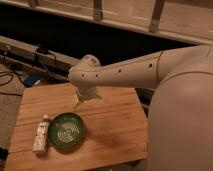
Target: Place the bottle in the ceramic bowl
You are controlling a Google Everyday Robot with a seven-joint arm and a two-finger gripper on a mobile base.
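Observation:
The bottle (40,134) lies on its side on the wooden table (110,120), white cap pointing away, just left of the ceramic bowl (66,131). The bowl is dark green with pale rings inside and holds nothing. My gripper (76,99) hangs from the white arm (125,72) above the table, behind the bowl and to the right of the bottle, apart from both.
The table's left and front edges are near the bottle and bowl. Cables (45,57) and a dark ledge run behind the table. My white body (185,125) fills the right side.

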